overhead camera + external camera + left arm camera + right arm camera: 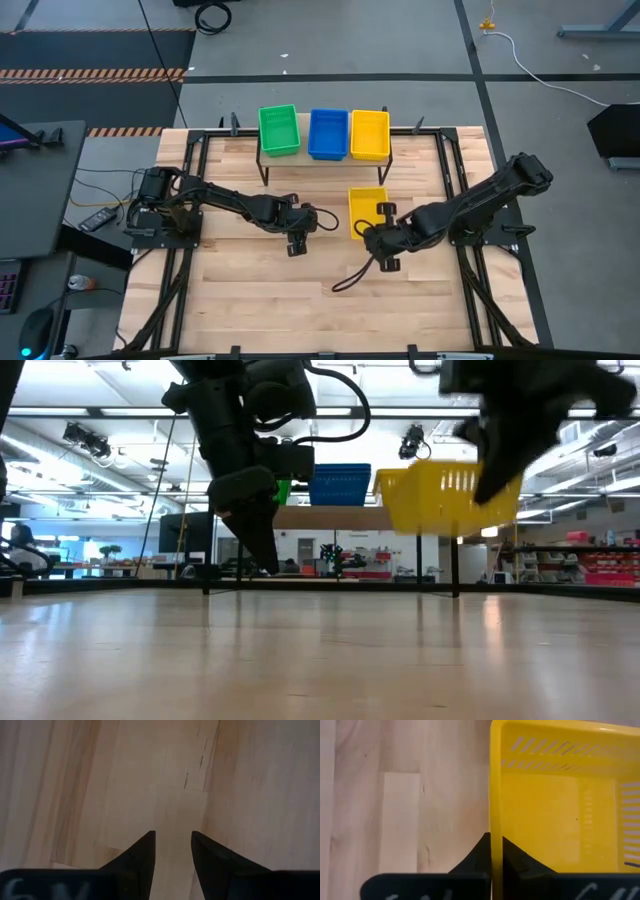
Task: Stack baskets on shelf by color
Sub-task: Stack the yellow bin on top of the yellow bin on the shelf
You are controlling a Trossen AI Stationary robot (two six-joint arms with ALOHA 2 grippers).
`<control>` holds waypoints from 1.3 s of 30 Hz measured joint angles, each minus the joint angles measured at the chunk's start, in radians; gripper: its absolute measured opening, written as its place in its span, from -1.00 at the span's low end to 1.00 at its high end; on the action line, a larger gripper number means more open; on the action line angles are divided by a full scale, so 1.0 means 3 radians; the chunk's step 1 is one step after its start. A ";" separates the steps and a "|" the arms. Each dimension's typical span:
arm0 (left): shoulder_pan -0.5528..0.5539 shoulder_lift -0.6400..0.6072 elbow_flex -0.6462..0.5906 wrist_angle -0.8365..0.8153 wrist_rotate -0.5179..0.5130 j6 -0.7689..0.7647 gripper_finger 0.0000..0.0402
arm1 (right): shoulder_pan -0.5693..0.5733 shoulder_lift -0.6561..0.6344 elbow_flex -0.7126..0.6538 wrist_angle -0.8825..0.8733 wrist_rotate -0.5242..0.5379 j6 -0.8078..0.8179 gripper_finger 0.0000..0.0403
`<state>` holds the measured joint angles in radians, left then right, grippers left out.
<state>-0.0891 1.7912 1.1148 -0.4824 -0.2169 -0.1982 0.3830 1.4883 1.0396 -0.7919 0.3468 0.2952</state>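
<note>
The shelf stands at the table's far side and carries a green basket, a blue basket and a yellow basket side by side. Another yellow basket is in front of the shelf, held by my right gripper, which is shut on its wall. In the low view this yellow basket hangs clear of the tabletop. My left gripper is open over bare wood near the table's middle, pointing down, with nothing between its fingers. My right gripper pinches one wall of the yellow basket at its rim, toward the basket's near end, one finger inside the basket and one outside. The fingers come from above, pointing down. The basket is lifted clear of the table and hangs slightly tilted.
The slatted wooden tabletop is bare wood in its near half. A black cable loops out from the right arm above the table. Black frame rails run along the table's sides.
</note>
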 joint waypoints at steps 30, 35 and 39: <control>-0.0017 0.0000 0.0000 0.0426 -0.0235 0.0179 -0.34 | -0.1414 -0.0003 0.1783 -0.1338 0.0852 -0.1776 -0.95; -0.0042 0.0000 0.0000 0.0425 -0.0263 0.0177 -0.34 | -0.1839 -0.0003 0.1783 -0.1337 0.0526 -0.1835 -0.95; -0.0078 0.0000 0.0000 0.0425 -0.0262 0.0176 -0.34 | -0.2083 -0.0003 0.1783 -0.1337 0.0147 -0.1867 -0.95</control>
<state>-0.1123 1.7912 1.1149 -0.3550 -0.2955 -0.1454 -0.2419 1.4876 1.5745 -1.1930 0.3909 -0.2650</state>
